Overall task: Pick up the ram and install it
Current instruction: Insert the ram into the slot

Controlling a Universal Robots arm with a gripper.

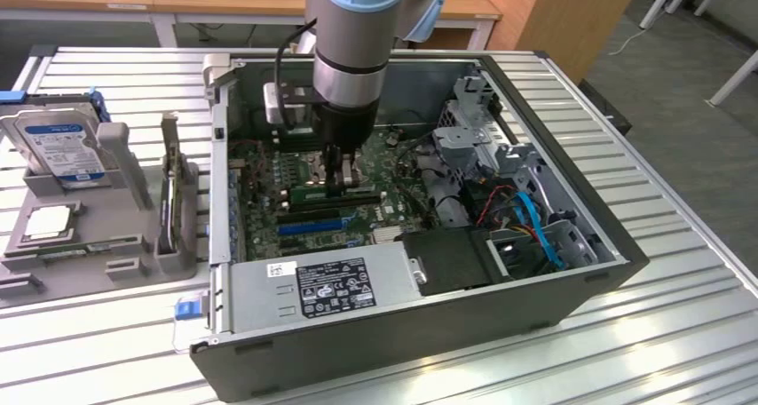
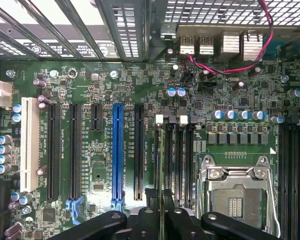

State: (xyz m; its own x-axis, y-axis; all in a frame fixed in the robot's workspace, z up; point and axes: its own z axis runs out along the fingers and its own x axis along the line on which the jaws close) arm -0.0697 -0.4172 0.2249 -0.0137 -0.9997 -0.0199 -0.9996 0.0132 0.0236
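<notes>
Inside the open computer case [image 1: 592,276], my gripper [image 1: 344,176] reaches down over the green motherboard [image 2: 90,90]. The ram [image 2: 161,165] shows edge-on in the wrist view as a thin green strip. It runs between my two black fingers [image 2: 149,222] and lies along the leftmost of the black memory slots [image 2: 182,160], whose white end clip [image 2: 159,119] sits at its far end. My gripper [image 2: 162,220] is shut on the ram. How deep the ram sits in the slot cannot be told. The metal processor socket [image 2: 237,195] lies right beside these slots.
Long black and blue expansion slots [image 2: 118,150] lie on the other side of the ram. A power supply [image 1: 319,285], drive cage [image 1: 474,138] and blue cables [image 1: 533,223] crowd the case. At the exterior view's left, a grey fixture [image 1: 119,245] holds a hard drive [image 1: 59,147].
</notes>
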